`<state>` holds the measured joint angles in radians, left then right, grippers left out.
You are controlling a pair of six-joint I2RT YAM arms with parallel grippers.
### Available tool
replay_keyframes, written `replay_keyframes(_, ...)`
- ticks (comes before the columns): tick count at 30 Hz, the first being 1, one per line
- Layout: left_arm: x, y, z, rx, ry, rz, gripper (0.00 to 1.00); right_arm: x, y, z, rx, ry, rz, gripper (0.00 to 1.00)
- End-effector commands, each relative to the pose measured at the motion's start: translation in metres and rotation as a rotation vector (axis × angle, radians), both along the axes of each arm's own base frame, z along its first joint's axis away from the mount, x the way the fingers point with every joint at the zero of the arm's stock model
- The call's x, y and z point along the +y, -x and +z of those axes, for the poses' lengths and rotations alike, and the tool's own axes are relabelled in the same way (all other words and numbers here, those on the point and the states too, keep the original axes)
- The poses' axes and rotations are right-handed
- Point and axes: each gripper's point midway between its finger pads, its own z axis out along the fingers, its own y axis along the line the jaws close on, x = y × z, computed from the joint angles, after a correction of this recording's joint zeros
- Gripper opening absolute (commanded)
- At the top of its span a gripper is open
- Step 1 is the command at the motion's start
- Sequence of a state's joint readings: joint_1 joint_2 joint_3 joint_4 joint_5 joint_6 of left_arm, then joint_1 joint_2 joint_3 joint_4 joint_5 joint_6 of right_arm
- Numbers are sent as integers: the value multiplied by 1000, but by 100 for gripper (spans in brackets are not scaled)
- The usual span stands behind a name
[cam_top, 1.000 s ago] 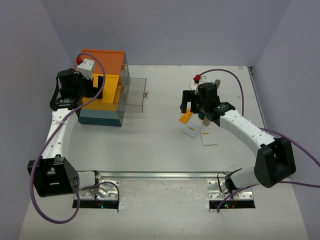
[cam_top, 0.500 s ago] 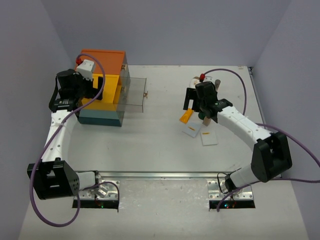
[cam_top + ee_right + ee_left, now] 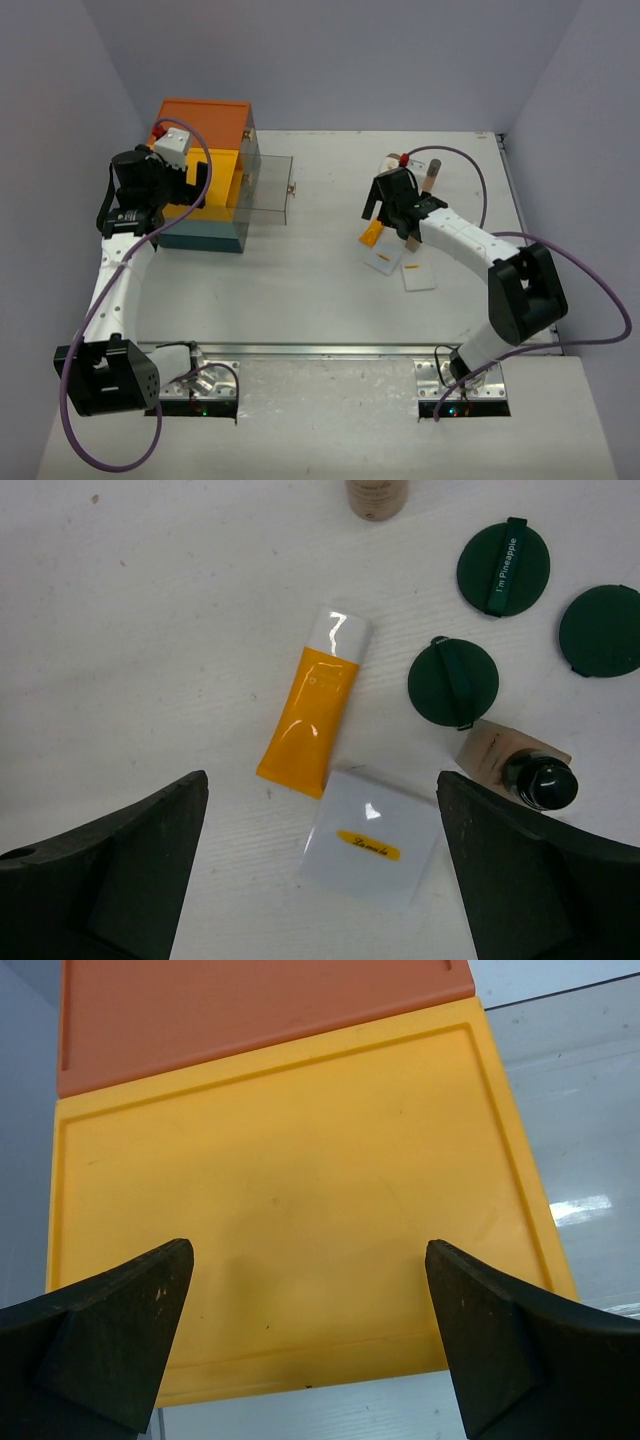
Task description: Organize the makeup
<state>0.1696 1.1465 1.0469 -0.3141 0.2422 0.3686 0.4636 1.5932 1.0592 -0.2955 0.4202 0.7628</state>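
Surface point(image 3: 300, 310): we see a pale surface carrying all the makeup on its right half.
Packets: nearest us lie two flat white squares, one point(image 3: 372, 840) with a small orange label and the other point(image 3: 419, 277) just beside it.
Tube point(image 3: 310, 715): orange with a white cap, lying flat, its crimped end just beside the labelled packet.
Right fingers point(image 3: 540, 880): spread wide with nothing between them, hanging above the tube and packet.
Discs: we count three dark green ones point(image 3: 452, 680) point(image 3: 503, 567) point(image 3: 600, 630), flat and apart from each other.
Bottles: a tan one with a dark cap point(image 3: 520, 765) sits near the closest disc; another point(image 3: 378, 495) is cut off by the wrist view's edge.
Box point(image 3: 205, 215): far left, with stacked orange, yellow and teal tiers and a clear drawer point(image 3: 268, 185) pulled out.
Left fingers point(image 3: 110, 1330): spread wide, holding nothing, over the box's yellow tier point(image 3: 290, 1210).
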Motion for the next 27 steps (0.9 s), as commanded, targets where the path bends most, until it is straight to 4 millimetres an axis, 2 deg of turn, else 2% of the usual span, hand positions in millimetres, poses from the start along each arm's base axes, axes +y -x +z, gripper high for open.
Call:
replay_keyframes(1, -2, -6, 10, -55, 7, -15, 100, 5, -24, 6, -82, -12, -127, 93)
replay_keyframes(4, -1, -6, 4, -43, 2, -13, 100, 21, -38, 4, -77, 10, -97, 93)
replay_keyframes(7, 2, -5, 2, -40, -11, -7, 100, 29, -49, 1, -71, 32, -83, 93)
replay_keyframes(11, 3, -5, -1, -39, -19, -3, 100, 31, -60, -20, -45, 54, -115, 91)
replay_keyframes(12, 3, -5, -1, -40, -19, -4, 100, 30, -60, -24, -37, 56, -124, 91)
replay_keyframes(13, 2, -5, -2, -39, -19, -7, 100, 27, -59, -36, -9, 68, -139, 91)
replay_keyframes(14, 2, -5, -2, -39, -19, -7, 100, 27, -59, -37, -10, 60, -148, 91)
replay_keyframes(17, 3, -4, -3, -35, -24, -9, 100, 21, -56, -55, 34, 42, -177, 89)
replay_keyframes(23, 3, -5, -6, -31, -23, -9, 100, 23, -62, -81, 100, 37, -156, 88)
replay_keyframes(27, 3, -4, -7, -31, -23, -9, 100, 20, -54, -97, 145, 53, -155, 88)
